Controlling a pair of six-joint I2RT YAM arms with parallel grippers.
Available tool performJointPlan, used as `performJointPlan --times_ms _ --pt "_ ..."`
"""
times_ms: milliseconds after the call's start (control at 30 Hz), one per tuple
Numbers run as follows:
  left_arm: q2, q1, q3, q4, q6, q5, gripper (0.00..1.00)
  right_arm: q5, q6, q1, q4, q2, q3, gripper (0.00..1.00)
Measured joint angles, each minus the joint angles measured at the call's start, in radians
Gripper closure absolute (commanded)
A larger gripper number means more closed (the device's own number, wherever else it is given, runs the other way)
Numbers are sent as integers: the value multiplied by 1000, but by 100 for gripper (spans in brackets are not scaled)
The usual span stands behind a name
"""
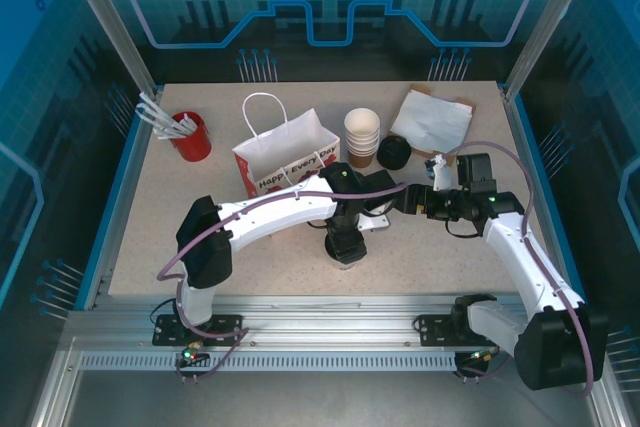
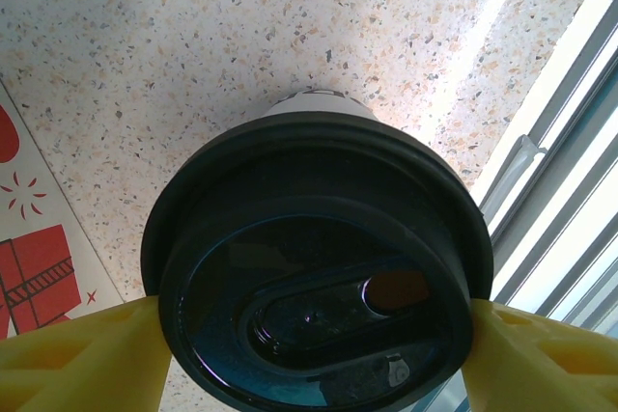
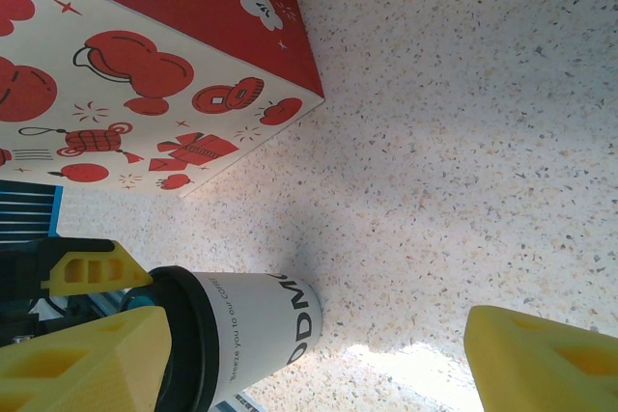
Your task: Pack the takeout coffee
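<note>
Coffee not yet packed: on the desk [image 1: 150, 232], the paper bag [image 1: 285, 152] stands open at upper centre. Just below it sits the lidded coffee cup [image 2: 319, 238], my left tool [image 2: 314, 335] clamped on its sides. My right tool [image 3: 314, 364] hangs open. Lifting and bagging remain.
</note>
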Motion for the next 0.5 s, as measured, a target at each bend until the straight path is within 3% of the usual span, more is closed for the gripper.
performJointPlan --times_ms 500 --pt "9 0 -1 0 0 0 20 0 0 0 0 0 0 19"
